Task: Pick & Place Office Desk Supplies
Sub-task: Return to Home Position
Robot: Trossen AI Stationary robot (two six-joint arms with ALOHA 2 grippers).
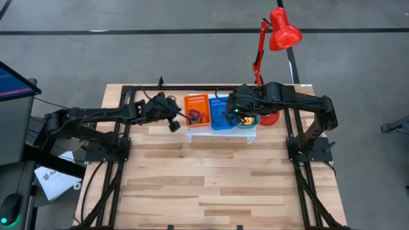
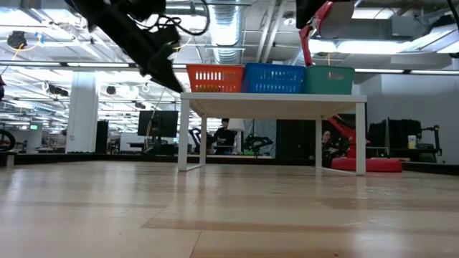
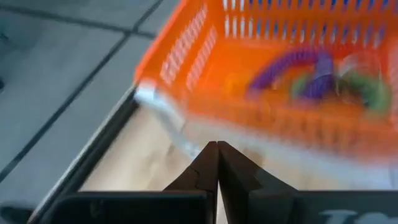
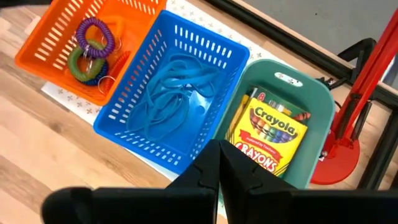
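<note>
Three small baskets stand in a row on a white perforated stand. The orange basket holds coiled loops in purple, green and blue. The blue basket holds thin blue loops. A yellow-green crayon box lies in the green basket. My left gripper is shut and hovers beside the orange basket's near left corner. My right gripper is shut and hangs above the blue and green baskets, holding nothing.
A tall red desk lamp stands right of the green basket, its base close to the stand. Bare wooden table lies toward the near edge. In the low view the baskets sit raised on the stand's legs.
</note>
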